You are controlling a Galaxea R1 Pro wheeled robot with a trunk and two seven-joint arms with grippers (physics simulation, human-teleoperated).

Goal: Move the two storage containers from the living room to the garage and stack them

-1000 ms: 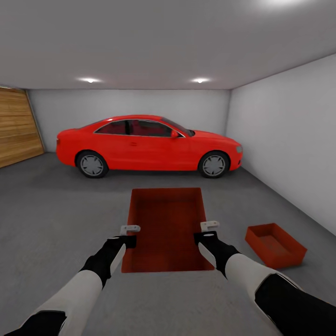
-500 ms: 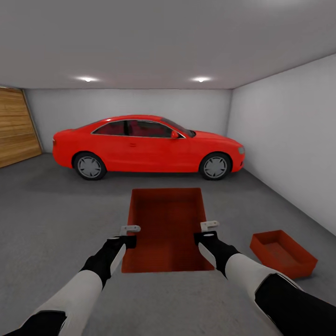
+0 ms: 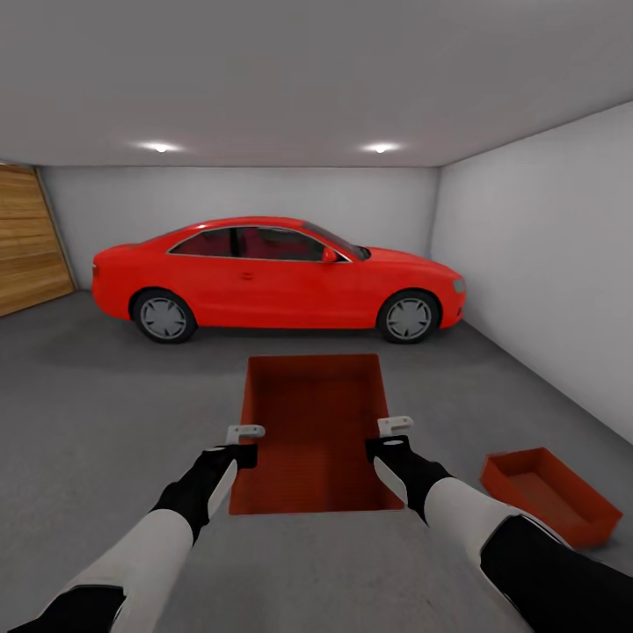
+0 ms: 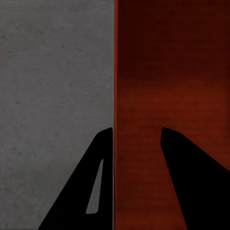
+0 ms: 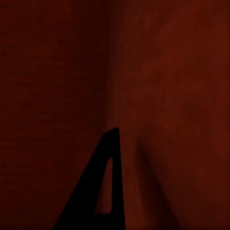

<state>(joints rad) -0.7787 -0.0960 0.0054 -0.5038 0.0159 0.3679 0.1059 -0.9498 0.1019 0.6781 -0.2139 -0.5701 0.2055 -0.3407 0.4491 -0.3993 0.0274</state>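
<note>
Orange-red, the carried storage container (image 3: pixel 316 431) is held over the concrete floor (image 3: pixel 105 413), its side walls pinched by the left gripper (image 3: pixel 245 432) and right gripper (image 3: pixel 395 425). The second container (image 3: pixel 549 495) is set on the floor by the right wall (image 3: pixel 545 264), with the red coupe (image 3: pixel 277 277) parked beyond.

Red coupe car (image 3: pixel 277 277) stood side-on across far end of room, nose toward right wall, wheels grey-rimmed. Wood-panelled door (image 3: pixel 31 237) showed at far left. Plain white-grey back wall (image 3: pixel 123 207) ran behind car; right wall (image 3: pixel 545 264) was bare. Two ceiling lights (image 3: pixel 160 147) glowed on grey ceiling.
</note>
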